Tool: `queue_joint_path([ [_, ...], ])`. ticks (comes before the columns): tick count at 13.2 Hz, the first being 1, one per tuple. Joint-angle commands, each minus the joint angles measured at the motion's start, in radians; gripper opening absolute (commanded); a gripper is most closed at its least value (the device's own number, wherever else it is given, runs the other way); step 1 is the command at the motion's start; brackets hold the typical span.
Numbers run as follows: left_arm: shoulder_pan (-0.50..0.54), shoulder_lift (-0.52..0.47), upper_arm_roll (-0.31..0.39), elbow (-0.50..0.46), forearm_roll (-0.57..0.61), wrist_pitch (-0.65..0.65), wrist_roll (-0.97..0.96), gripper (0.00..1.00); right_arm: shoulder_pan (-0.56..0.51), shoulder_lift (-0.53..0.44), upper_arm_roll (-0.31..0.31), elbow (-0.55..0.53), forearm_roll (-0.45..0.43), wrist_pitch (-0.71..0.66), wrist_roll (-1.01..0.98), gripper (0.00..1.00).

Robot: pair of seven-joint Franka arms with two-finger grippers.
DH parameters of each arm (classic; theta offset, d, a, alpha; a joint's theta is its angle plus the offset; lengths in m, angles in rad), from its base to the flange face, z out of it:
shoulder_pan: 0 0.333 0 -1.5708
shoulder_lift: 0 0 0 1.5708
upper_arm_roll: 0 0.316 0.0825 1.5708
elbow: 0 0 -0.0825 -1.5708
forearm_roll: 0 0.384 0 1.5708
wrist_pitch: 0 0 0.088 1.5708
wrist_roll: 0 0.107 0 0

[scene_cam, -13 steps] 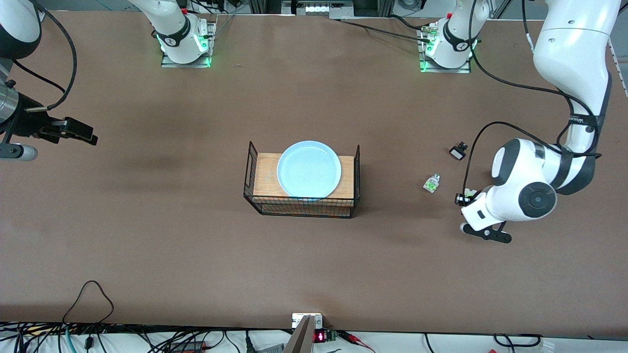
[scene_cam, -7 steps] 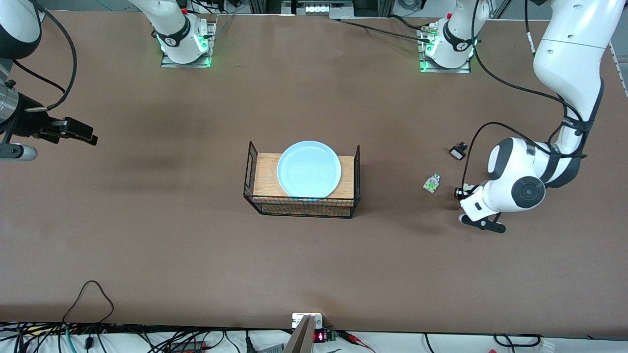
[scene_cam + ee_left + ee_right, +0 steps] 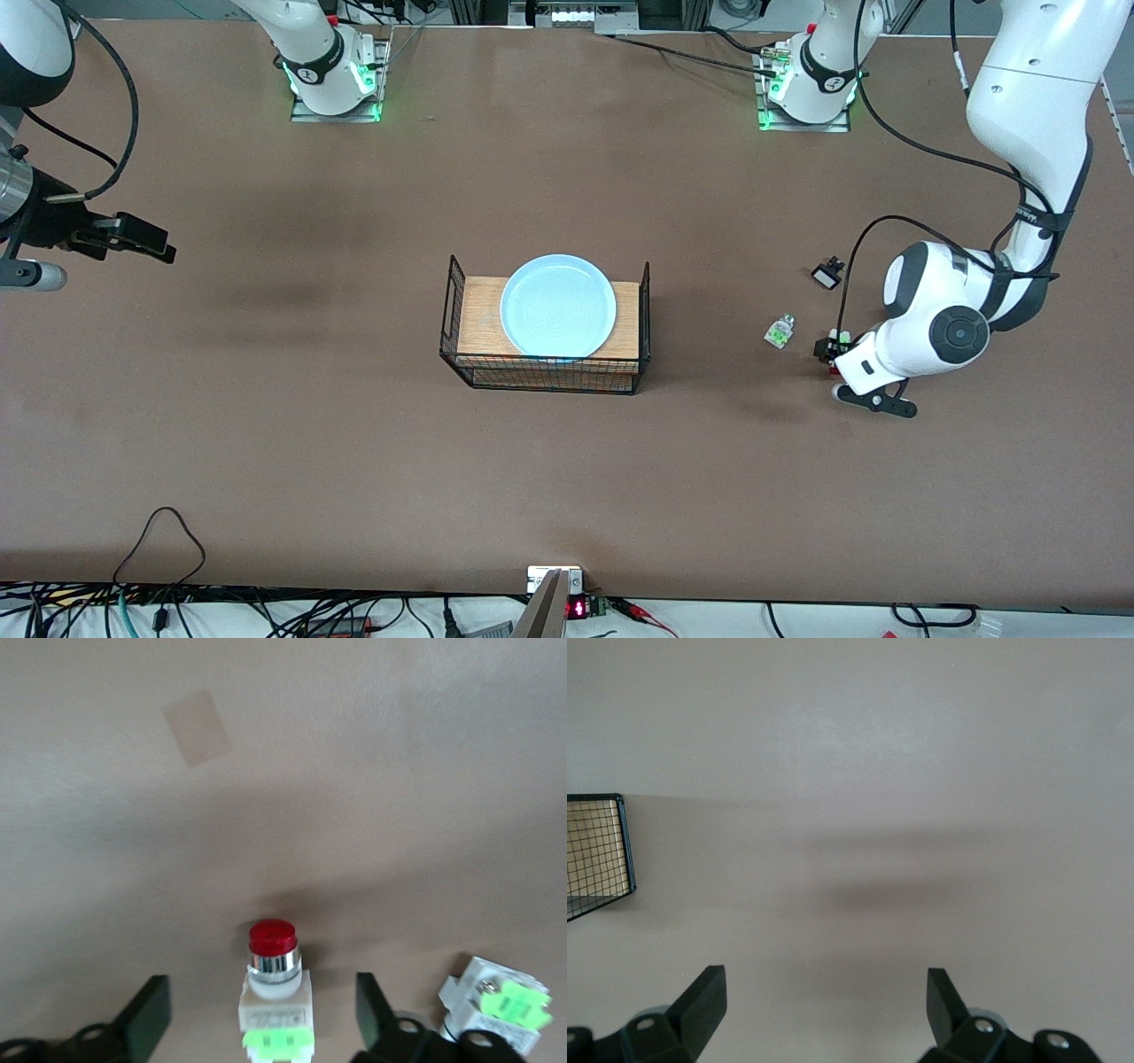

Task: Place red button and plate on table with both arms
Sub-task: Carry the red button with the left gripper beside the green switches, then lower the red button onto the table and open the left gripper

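The red button lies on the brown table, red cap pointing away from the wrist. My left gripper is open, low over the table, one finger on each side of the button without touching it. In the front view the gripper covers most of the button. The pale blue plate rests on the wooden floor of the black wire basket at mid-table. My right gripper is open and empty over bare table at the right arm's end, where it waits.
A similar white-green part without a red cap lies beside the button, toward the basket; it also shows in the left wrist view. A small black part lies farther from the front camera. The basket's corner shows in the right wrist view.
My left arm's hand has lowered the red button to the table and opened. The right arm and the plate have not moved.
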Motion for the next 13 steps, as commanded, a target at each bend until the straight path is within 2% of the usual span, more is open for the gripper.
queue_joint_path([
  [1, 0.006, -0.078, -0.026, 0.05, 0.017, -0.129, 0.012, 1.0, 0.002, 0.005, 0.005, 0.015, -0.011, 0.004, 0.013, 1.0],
  [8, 0.014, -0.202, -0.124, 0.349, 0.006, -0.638, 0.009, 1.0, 0.022, 0.002, 0.008, 0.015, -0.014, 0.013, 0.015, 1.0],
  [10, 0.015, -0.256, -0.136, 0.407, 0.005, -0.732, 0.013, 1.0, 0.017, 0.004, 0.006, 0.013, -0.01, 0.035, 0.016, 1.0],
  [12, 0.018, -0.299, -0.135, 0.455, -0.016, -0.766, 0.018, 1.0, 0.014, 0.005, 0.005, 0.013, -0.002, 0.108, 0.016, 1.0],
  [13, 0.024, -0.346, -0.12, 0.454, -0.077, -0.772, 0.018, 1.0, 0.014, 0.005, 0.005, 0.013, 0.001, 0.139, 0.018, 1.0],
])
